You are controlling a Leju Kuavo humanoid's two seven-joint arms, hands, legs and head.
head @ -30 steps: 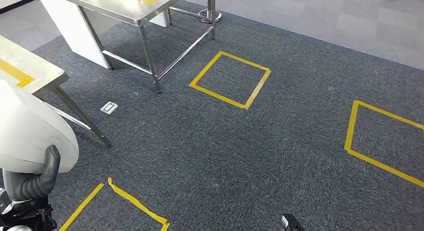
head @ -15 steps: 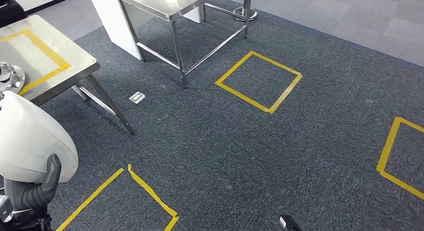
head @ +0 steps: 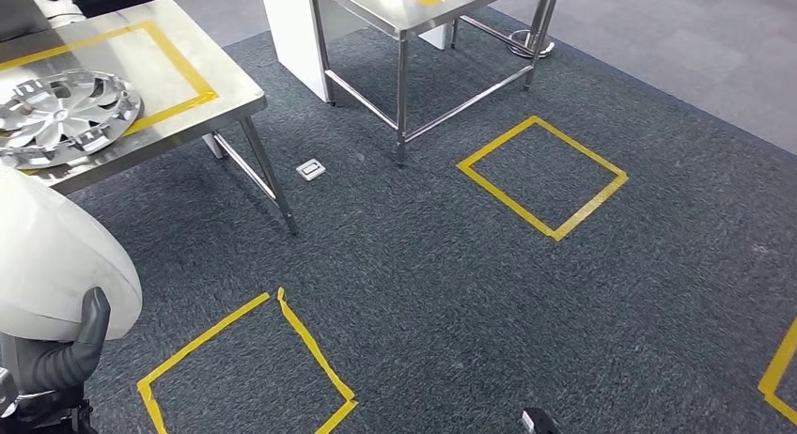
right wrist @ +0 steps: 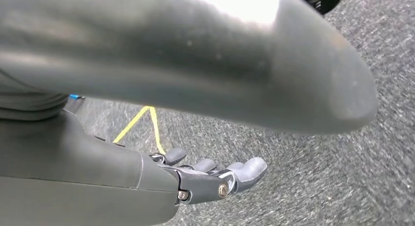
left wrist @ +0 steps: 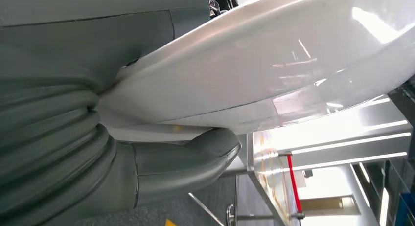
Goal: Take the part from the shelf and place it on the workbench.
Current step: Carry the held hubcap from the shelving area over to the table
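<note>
Head view: we see the left robot hand gripping the white part at lower left, beside the steel tabletop bearing a hubcap; the right robot hand hangs empty, fingers loosely extended.

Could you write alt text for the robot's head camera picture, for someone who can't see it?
A large white curved part gripped by the left robot hand fills the lower left corner. Beyond it a steel workbench marked with yellow tape carries a silver hubcap, and yellow tape squares mark the dark carpet.
</note>
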